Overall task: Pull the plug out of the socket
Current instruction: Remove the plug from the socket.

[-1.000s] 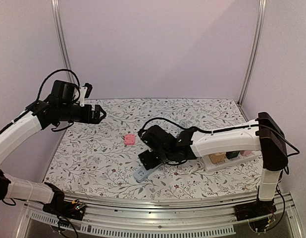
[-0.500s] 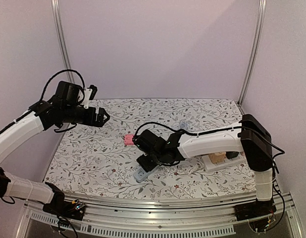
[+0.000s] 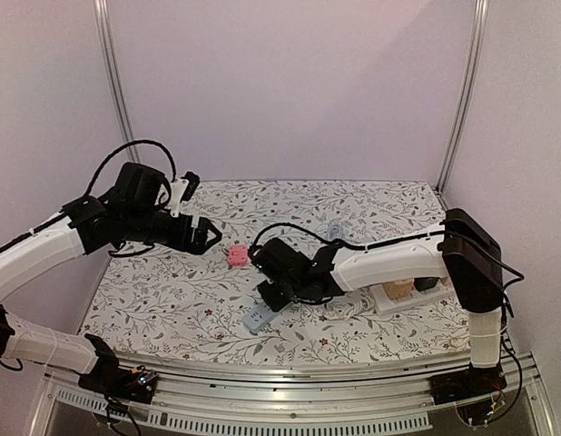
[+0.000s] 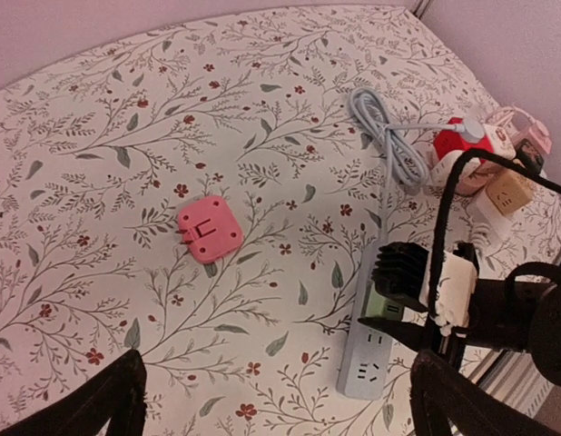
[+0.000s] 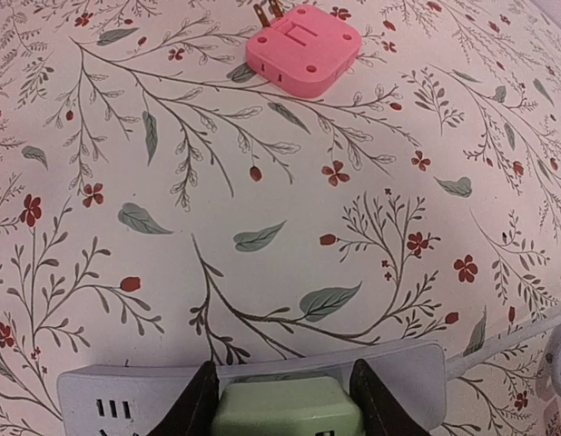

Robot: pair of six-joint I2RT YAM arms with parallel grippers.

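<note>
A pale green plug (image 5: 285, 411) sits in the grey socket strip (image 5: 403, 361) lying at the table's near middle (image 3: 259, 317). My right gripper (image 5: 282, 380) is lowered over it, one finger pressed against each side of the plug, so it is shut on the plug. The left wrist view shows that plug (image 4: 382, 307) between the right gripper's black fingers (image 4: 403, 272), with free outlets on the strip (image 4: 364, 372) below. My left gripper (image 3: 208, 238) hangs open above the table, left of the strip, with nothing between its fingers (image 4: 103, 404).
A pink adapter (image 3: 236, 255) lies flat, prongs sideways, between the two grippers (image 4: 209, 228). A coiled grey cable (image 4: 385, 136) runs back from the strip. A second strip with red, tan and pink cube adapters (image 3: 417, 289) stands at the right edge.
The left arm has swung right and forward towards the table's middle. The right gripper has narrowed from wide open until its fingers meet the green plug.
</note>
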